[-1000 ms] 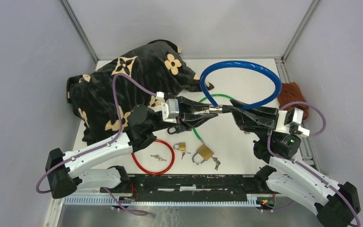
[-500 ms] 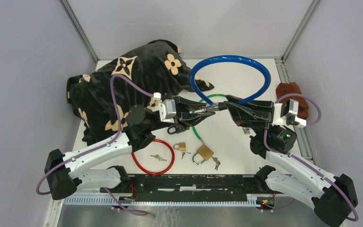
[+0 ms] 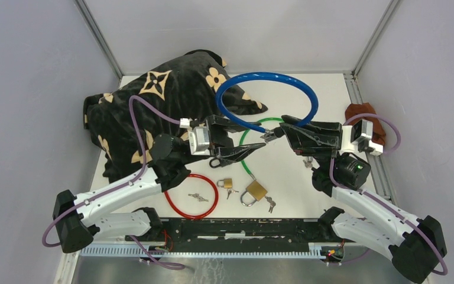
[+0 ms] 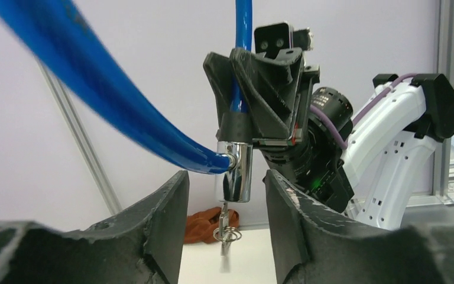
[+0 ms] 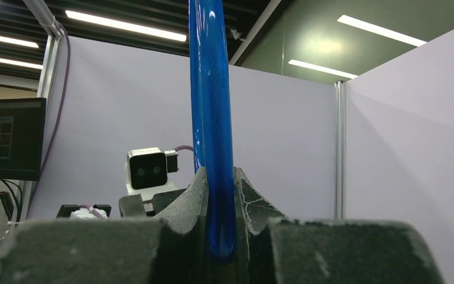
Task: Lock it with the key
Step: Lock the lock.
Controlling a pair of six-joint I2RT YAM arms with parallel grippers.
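Jaws on the left arm (image 3: 124, 189) stand spread, one either side of the chrome lock cylinder (image 4: 236, 174) without touching it. The right jaws pinch the blue cable lock (image 3: 272, 76) just above that cylinder, raised over the white surface (image 3: 325, 89). Seen from the left wrist, its long axis looks upright, and the key (image 4: 225, 222) seems seated in the lower end (ring dangling), so the left arm is nearer to turn it. Padlocks (image 3: 255, 190) and a red loop (image 3: 199, 176) lie near, a flowered cloth (image 3: 153, 100) far left, with grey walls around.
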